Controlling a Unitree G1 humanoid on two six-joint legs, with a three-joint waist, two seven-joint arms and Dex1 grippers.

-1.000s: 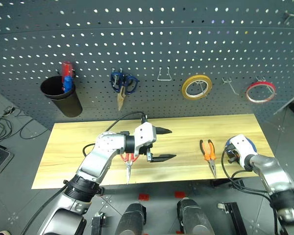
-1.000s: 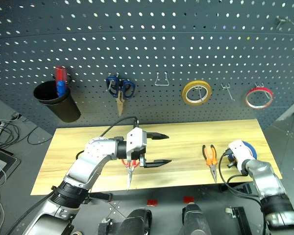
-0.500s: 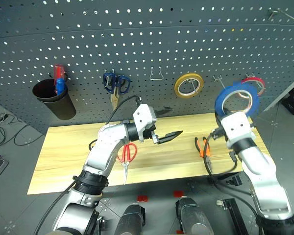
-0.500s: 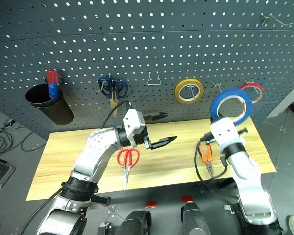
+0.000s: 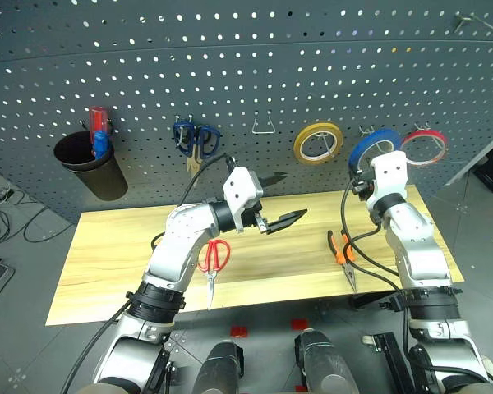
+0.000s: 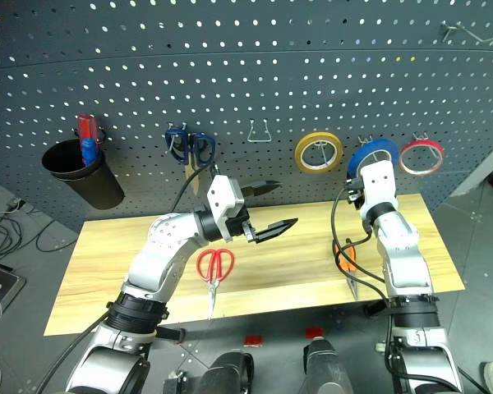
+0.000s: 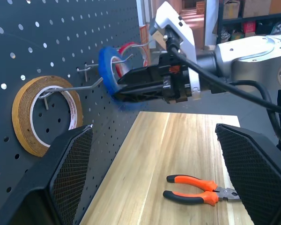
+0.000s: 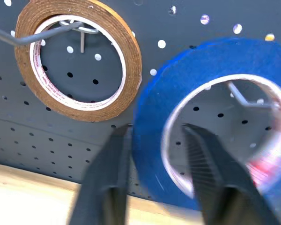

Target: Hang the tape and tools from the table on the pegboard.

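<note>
we saw the blue tape [image 5: 371, 148] at upper right of the head view, against the pegboard [image 5: 230, 74] by a hook. the right gripper [image 8: 154, 154] straddled its band; grip unclear. left gripper [image 5: 283, 199] was apart. light, stiff; we judged the rim best.

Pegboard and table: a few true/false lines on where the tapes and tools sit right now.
1. The pliers lie on the table. True.
2. The red-handled scissors hang on the pegboard. False: they lie on the table.
3. The blue tape is up at the pegboard, between the yellow tape and the red-and-white tape. True.
4. The left gripper holds the pliers. False: it is open and empty.
5. The black cup stands on the table. False: it hangs on the pegboard.
</note>
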